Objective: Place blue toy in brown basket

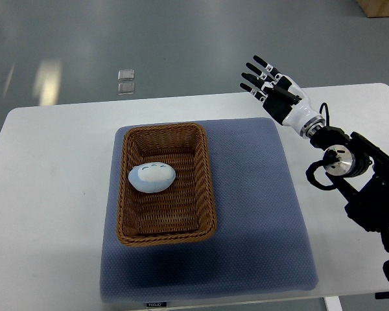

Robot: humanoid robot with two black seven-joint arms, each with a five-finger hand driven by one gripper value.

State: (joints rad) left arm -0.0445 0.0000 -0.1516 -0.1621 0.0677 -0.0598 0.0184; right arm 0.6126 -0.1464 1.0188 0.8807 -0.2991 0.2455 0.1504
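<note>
A pale blue, egg-shaped toy (152, 177) lies inside the brown wicker basket (203, 170), near its middle-left. The basket stands on the left half of a blue-grey mat (259, 207). My right hand (267, 81) is raised over the table's far edge, well to the right of the basket, with its fingers spread and nothing in them. Its arm (350, 168) comes in from the right edge. No left arm shows.
The mat lies on a white table (52, 194). Beyond the table's far edge the grey floor carries a small clear object (126, 81). A brown box corner (380, 6) shows at the top right.
</note>
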